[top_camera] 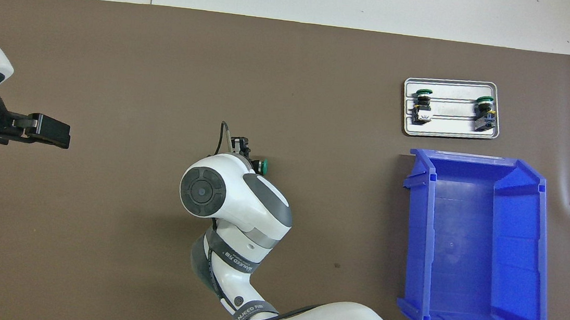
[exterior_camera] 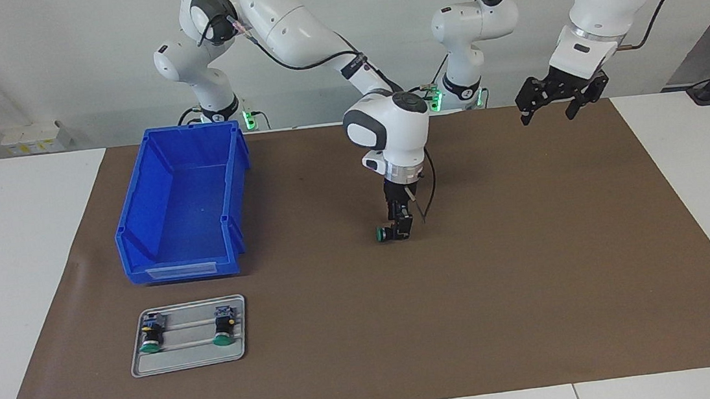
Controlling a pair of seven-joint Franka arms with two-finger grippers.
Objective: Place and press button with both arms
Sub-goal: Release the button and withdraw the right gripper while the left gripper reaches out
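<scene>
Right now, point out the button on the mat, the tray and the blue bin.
button (exterior_camera: pixel 384 233), facing view, green cap.
tray (exterior_camera: pixel 189 361), facing view, bare rim.
blue bin (top_camera: pixel 543 247), overhead view, side wall.

The mat (exterior_camera: pixel 533 286) lies on the table (exterior_camera: pixel 9 259). One button (exterior_camera: pixel 385 233) lies on its side mid-mat. The bin (exterior_camera: pixel 183 203) sits toward the right arm's end. The tray (exterior_camera: pixel 190 357), farther from the robots, holds two buttons (exterior_camera: pixel 150 333).

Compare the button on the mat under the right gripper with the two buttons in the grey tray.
The button lies alone on the brown mat mid-table, right gripper at it; the two tray buttons lie in the grey tray beside the blue bin. Its cap points toward the bin's end; theirs point away from the robots. All share green caps and dark bodies.
</scene>
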